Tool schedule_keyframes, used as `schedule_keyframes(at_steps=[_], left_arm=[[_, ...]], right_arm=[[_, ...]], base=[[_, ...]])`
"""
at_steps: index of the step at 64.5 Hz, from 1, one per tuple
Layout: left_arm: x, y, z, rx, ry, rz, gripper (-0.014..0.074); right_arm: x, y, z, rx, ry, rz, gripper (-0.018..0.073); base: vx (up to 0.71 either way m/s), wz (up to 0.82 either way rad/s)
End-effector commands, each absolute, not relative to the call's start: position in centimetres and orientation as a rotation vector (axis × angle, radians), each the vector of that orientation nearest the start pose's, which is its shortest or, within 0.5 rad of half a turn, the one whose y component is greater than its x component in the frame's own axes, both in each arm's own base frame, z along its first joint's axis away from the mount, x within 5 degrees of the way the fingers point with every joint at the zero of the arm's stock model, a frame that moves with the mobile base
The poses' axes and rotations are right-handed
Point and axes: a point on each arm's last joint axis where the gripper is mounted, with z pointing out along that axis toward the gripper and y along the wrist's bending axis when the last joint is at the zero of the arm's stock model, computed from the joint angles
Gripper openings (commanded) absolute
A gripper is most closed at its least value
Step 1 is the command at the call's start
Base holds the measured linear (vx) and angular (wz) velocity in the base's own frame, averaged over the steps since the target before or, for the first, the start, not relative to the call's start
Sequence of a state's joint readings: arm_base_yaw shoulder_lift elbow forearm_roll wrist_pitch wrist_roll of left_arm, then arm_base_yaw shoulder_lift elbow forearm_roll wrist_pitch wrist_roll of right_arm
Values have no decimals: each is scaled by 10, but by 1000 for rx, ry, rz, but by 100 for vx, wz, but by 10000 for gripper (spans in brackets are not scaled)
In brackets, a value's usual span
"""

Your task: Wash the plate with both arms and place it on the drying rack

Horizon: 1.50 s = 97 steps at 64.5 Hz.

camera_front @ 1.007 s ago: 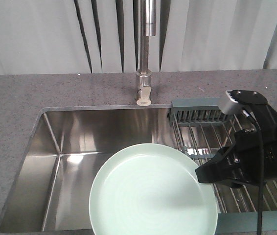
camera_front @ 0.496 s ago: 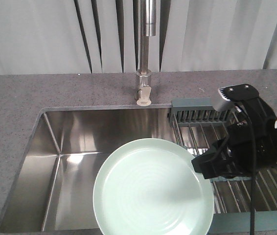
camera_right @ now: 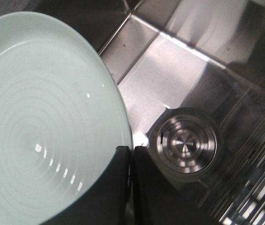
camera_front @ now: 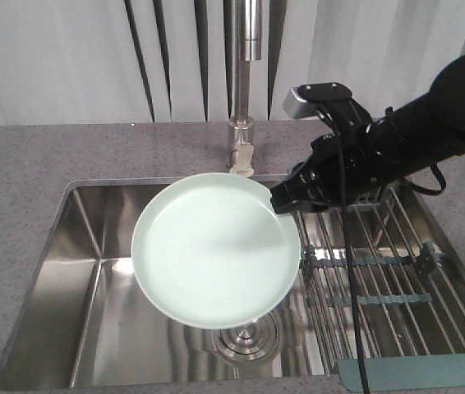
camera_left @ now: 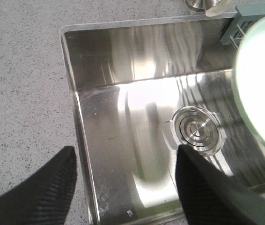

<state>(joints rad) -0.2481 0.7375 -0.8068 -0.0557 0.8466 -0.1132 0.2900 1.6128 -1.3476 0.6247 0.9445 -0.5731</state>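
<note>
Glossy smooth mint plate (camera_front: 212, 250), shiny brushed-steel sink (camera_front: 93, 246), speckled matt counter (camera_front: 19, 164), steel-wire drying rack (camera_front: 380, 279)

The plate (camera_front: 212, 250) in the right gripper (camera_right: 131, 157) left the drain (camera_front: 247, 338) below it almost wholly in view and ran off the wrist view's left and bottom edges. The right arm (camera_front: 397, 139) hid the end of the drying rack (camera_front: 380, 271) just behind that gripper. The fingers (camera_left: 43, 187) of the left gripper (camera_left: 125, 152) were blurred and cut off at the bottom edge.
</note>
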Motion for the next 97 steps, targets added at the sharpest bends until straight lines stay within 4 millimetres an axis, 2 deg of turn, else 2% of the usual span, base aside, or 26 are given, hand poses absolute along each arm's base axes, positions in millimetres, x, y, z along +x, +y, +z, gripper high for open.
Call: schedule_keyframes(at_steps=[1,9,21,33,43,55,76,86,97], left_arm=[[128,-37,358,116,2181,-285,435],[128,-37,358,116,2181,-285,435],[128,-37,358,116,2181,-285,435],[128,-37,358,116,2181,-285,435],[128,-37,358,116,2181,-285,435],[128,-37,358,116,2181,-285,435],[128,-37,358,116,2181,-285,435],[128,-37,358,116,2181,-285,435],[128,-37,358,116,2181,-285,435]], right_arm=[[333,135,341,-694,2321,690,-4],[351,113,342,-573,2327,690,-4],[357,71,341,-433,2358,647,-4],[330,48,329,-360,2381,599,-4],[304,46,320,-351,2394,587,-4],[283,57,314,-393,2413,617,-4],[265,112,316,-557,2371,743,-4],[273,139,326,-613,2333,778,-4],[299,157,332,-655,2317,791,-4]], base=[[0,0],[0,0],[0,0],[0,0],[0,0],[0,0],[0,0],[0,0],[0,0]])
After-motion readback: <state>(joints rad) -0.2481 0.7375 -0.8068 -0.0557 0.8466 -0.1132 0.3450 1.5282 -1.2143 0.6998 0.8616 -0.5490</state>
